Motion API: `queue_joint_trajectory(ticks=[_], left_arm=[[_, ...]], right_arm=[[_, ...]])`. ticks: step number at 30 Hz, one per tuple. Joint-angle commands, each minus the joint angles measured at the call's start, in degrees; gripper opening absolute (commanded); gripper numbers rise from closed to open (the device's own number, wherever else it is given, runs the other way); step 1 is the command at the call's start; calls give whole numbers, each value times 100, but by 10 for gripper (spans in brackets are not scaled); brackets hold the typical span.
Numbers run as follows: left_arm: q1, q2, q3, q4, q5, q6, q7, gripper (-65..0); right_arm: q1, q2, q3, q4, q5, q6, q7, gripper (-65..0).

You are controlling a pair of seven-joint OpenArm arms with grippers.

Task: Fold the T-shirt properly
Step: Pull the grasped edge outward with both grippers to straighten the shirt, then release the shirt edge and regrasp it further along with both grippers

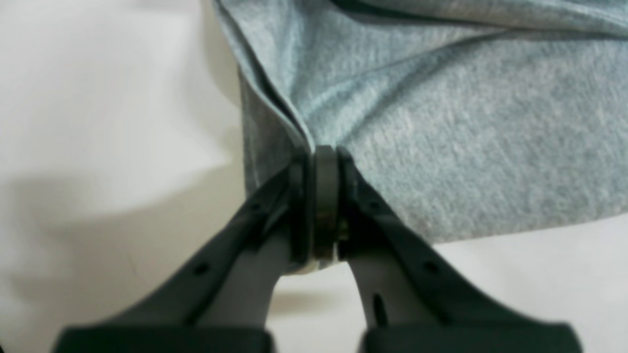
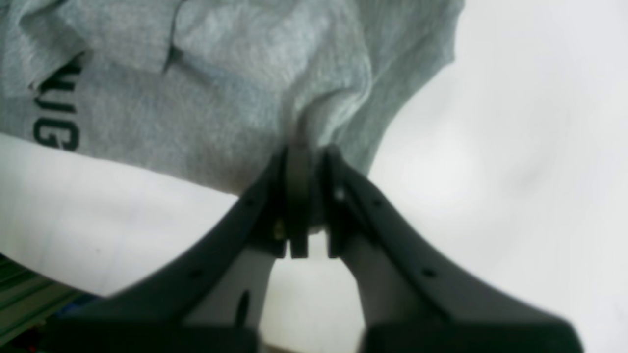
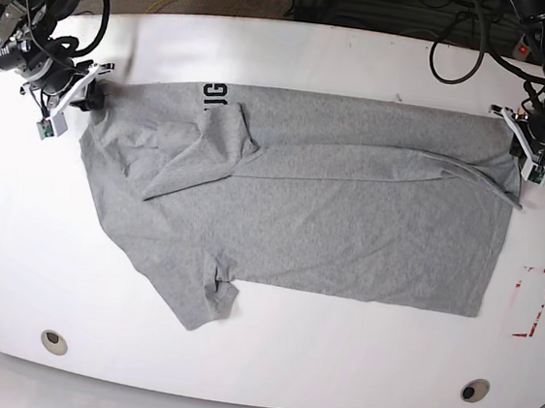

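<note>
Tabletop (image 3: 297, 60): white, rounded corners. On it: T-shirt (image 3: 348, 231), grey, one edge lifted by both grippers (one sleeve folded inward); red-outlined rectangle (image 3: 531, 302) near one end.

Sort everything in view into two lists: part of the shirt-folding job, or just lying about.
Part of the job:
- light heather-grey cotton T-shirt
- left gripper, shut on the T-shirt
- right gripper, shut on the T-shirt

Lying about:
- red-and-white rectangular marking on the white table
- dark cables
</note>
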Motion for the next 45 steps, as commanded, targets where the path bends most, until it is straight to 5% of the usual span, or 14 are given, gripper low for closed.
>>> queue_joint_trajectory(ticks=[1,15,18,22,26,28,38,45], left_arm=[[-42,-116,-324,134,-44,16,-63,-646],[-60,-125,-710,82,-18,16,-63,-640],[19,-196,-710,82,-9,16,-36,-629],[239,-398,-684,91,-44,16,219,-478],[424,-415,-728,91,-44,16,245,-268],[494,-415,-728,152,-44,16,245,-221],[652,-363,-877,1260,-53,16,254,-229],[55,-257,-367,1313,9,16,245,-229]], right_arm=[[-90,55,195,227,14,-5,76,-650],[-670,47,248,227,-21,-5,76,-650],[-864,47,222,263,-21,-5,76,-545],[-908,47,248,210,-30,-5,76,-384],[-1040,55,248,201,-30,-5,84,-333],[-1066,55,248,307,5,-5,84,-325],[-1163,3,204,1247,14,-5,84,-325],[-451,20,-77,896,-21,-5,84,-325]])
